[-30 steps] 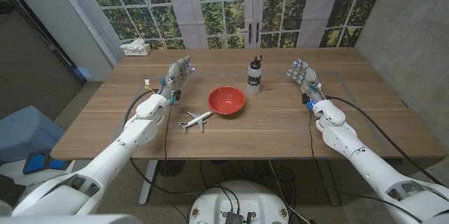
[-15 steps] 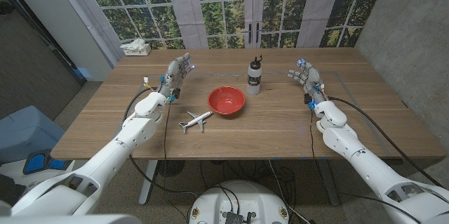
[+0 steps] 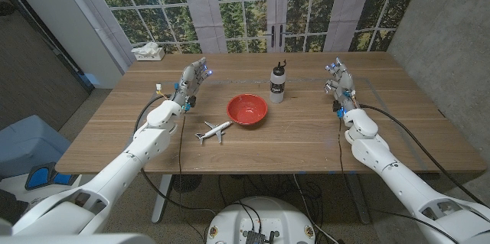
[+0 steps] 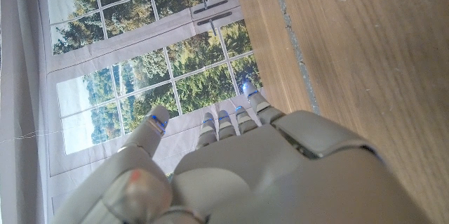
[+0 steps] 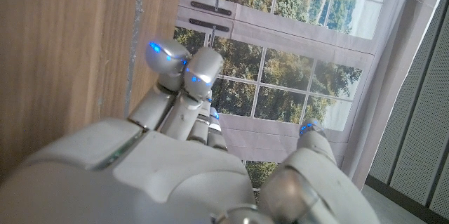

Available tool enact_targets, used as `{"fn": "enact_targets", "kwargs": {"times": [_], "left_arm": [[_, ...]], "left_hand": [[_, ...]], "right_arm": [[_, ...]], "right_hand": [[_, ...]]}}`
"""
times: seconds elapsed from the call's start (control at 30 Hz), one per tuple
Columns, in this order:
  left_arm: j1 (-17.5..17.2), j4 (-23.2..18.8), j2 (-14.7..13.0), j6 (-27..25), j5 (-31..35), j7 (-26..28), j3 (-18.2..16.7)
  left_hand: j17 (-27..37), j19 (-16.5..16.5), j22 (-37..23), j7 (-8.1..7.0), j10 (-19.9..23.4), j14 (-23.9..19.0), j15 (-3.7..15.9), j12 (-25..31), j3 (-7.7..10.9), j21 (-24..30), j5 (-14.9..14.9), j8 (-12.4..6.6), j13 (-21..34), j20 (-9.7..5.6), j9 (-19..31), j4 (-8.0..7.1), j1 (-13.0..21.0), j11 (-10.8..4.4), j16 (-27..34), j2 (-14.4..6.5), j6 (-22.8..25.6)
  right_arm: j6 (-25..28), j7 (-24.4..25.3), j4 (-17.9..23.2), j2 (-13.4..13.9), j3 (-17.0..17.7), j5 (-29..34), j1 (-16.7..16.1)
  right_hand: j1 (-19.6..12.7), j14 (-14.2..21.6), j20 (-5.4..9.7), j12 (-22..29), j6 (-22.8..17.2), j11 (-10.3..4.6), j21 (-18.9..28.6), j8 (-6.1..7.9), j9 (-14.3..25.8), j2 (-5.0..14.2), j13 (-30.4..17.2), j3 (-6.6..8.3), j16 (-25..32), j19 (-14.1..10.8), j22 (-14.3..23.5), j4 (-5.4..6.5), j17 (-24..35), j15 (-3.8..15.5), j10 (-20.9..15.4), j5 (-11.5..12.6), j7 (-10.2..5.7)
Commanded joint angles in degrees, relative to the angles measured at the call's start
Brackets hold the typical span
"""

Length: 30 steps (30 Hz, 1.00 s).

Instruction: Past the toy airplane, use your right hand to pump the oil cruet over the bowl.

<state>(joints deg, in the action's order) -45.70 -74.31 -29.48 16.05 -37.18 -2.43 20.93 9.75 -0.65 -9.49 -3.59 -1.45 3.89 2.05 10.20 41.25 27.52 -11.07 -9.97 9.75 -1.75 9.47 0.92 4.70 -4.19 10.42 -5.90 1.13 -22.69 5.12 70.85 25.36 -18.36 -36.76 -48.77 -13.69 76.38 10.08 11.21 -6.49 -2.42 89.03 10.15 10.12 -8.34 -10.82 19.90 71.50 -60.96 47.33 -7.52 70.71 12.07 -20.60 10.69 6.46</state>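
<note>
The oil cruet, a grey bottle with a black pump top, stands upright just beyond the red bowl near the table's middle. A small white toy airplane lies in front of the bowl, toward my left. My right hand is raised over the table to the right of the cruet, apart from it, fingers mostly curled and holding nothing; the right wrist view shows the same hand against the windows. My left hand is held up left of the bowl, fingers apart and empty, seen again in the left wrist view.
A white tissue box sits at the table's far left corner. Windows and a door stand behind the wooden table. A blue seat is on the floor at the left.
My right hand has risen slightly and turned, moving a little away from me. The left hand, cruet, bowl and airplane have stayed put.
</note>
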Motion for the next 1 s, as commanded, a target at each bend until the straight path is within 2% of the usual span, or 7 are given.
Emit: {"fn": "enact_targets", "kwargs": {"times": [0.03, 0.17, 0.37, 0.53, 0.6, 0.73, 1.0], "left_arm": [[1.2, 1.6, 0.6, 0.6, 0.4, -0.4, 0.2], [1.7, 2.4, 0.8, 0.8, 0.4, -0.8, 0.4], [2.1, 3.1, 1.1, 0.9, 0.1, -1.3, 0.4], [2.2, 3.4, 1.1, 1.0, 0.1, -1.6, 0.4], [2.1, 3.4, 1.1, 1.1, 0.0, -1.5, 0.3], [1.8, 3.2, 1.0, 1.3, 0.0, -1.5, 0.2], [1.3, 2.5, 0.6, 1.4, -0.2, -1.5, 0.0]], "left_hand": [[0.1, -0.6, -0.1, -0.69, -0.1, 0.7, 3.25, 0.5, -0.13, -0.3, -0.4, -0.28, 0.2, -3.13, 0.3, 0.38, 0.7, -0.35, -0.2, -3.4, 0.1], [0.1, -0.6, -0.1, -0.76, -0.3, 0.9, 3.27, 0.4, -0.23, -0.5, -0.4, -0.21, 0.2, -3.21, 0.3, 0.46, 0.8, -0.29, -0.2, -3.4, -0.1], [0.1, -0.7, -0.1, -0.79, -0.5, 1.1, 3.25, 0.4, -0.43, -0.7, -0.4, -0.18, 0.2, -3.23, 0.3, 0.58, 0.8, -0.37, -0.2, -3.5, -0.3], [0.1, -0.7, -0.1, -0.72, -0.6, 1.2, 3.24, 0.4, -0.53, -0.9, -0.4, -0.17, 0.2, -3.24, 0.3, 0.62, 0.9, -0.36, -0.2, -3.6, -0.4], [0.1, -0.8, -0.1, -0.73, -0.6, 1.2, 3.28, 0.4, -0.57, -0.9, -0.4, -0.19, 0.2, -3.26, 0.3, 0.65, 0.9, -0.34, -0.2, -3.6, -0.4], [0.1, -0.9, -0.1, -0.66, -0.7, 1.2, 3.25, 0.4, -0.64, -1.0, -0.4, -0.2, 0.2, -3.32, 0.3, 0.67, 0.9, -0.3, -0.2, -3.7, -0.4], [0.1, -1.2, -0.1, -0.71, -0.8, 1.4, 3.32, 0.3, -0.78, -1.2, -0.4, -0.21, 0.2, -3.38, 0.3, 0.73, 1.0, -0.35, -0.1, -3.8, -0.5]], "right_arm": [[4.5, 4.2, 3.9, 2.0, -0.1, 1.8, -1.1], [4.6, 4.9, 4.0, 2.0, -0.2, 2.2, -1.2], [4.3, 5.5, 3.9, 2.0, -0.7, 3.5, -1.3], [4.6, 4.4, 3.7, 2.2, -1.2, 3.4, -1.2], [5.9, 3.3, 4.4, 2.7, -1.3, 2.6, -1.4], [7.0, 5.0, 6.0, 2.7, -1.3, 2.6, -2.3], [8.7, 6.1, 9.2, 3.3, -1.4, 2.4, -4.0]], "right_hand": [[0.0, 0.1, 0.5, -0.5, 0.8, 0.03, -0.4, 0.08, 0.1, -1.01, 0.0, -0.43, 1.5, -0.2, 0.4, -0.34, 0.3, 0.07, 1.6, 0.8, 1.92], [-0.1, -0.8, 0.21, -0.6, -0.5, -0.05, -2.1, 0.58, 0.2, -1.02, 0.0, -0.53, 2.4, -0.2, -1.8, -0.55, 0.2, -0.03, 3.3, 1.2, 2.31], [0.1, -2.6, -0.61, -0.7, -1.1, 0.69, -3.5, 0.68, 0.3, -1.49, 0.0, -1.07, 3.1, 0.7, -3.7, -0.72, 0.2, -0.11, 5.2, 1.6, 1.88], [-1.9, -4.3, -0.23, -0.5, -0.1, 0.7, -4.7, 0.5, 0.4, -1.44, 0.0, -1.1, 4.6, 0.7, -6.0, -1.69, 0.2, 0.05, 6.4, 2.4, 1.59], [-5.1, -4.4, 0.43, -0.3, 0.5, 0.33, -5.6, 0.55, 0.5, -0.41, 0.0, -0.03, 5.8, 0.0, -8.0, -2.4, 0.1, 0.14, 6.8, 3.0, 1.49], [-9.7, -4.2, 1.32, -0.1, 1.1, 0.48, -5.6, 0.63, 0.5, 0.96, 0.0, 1.86, 7.3, -0.7, -8.8, -2.51, -0.2, 0.13, 7.2, 3.2, 1.48], [-12.3, -4.1, 1.54, 0.1, 1.7, 0.92, -5.5, 0.57, 0.5, 0.98, 0.0, 2.73, 7.7, -1.6, -9.8, -2.27, -0.5, 0.16, 7.0, 2.9, 2.17]]}}
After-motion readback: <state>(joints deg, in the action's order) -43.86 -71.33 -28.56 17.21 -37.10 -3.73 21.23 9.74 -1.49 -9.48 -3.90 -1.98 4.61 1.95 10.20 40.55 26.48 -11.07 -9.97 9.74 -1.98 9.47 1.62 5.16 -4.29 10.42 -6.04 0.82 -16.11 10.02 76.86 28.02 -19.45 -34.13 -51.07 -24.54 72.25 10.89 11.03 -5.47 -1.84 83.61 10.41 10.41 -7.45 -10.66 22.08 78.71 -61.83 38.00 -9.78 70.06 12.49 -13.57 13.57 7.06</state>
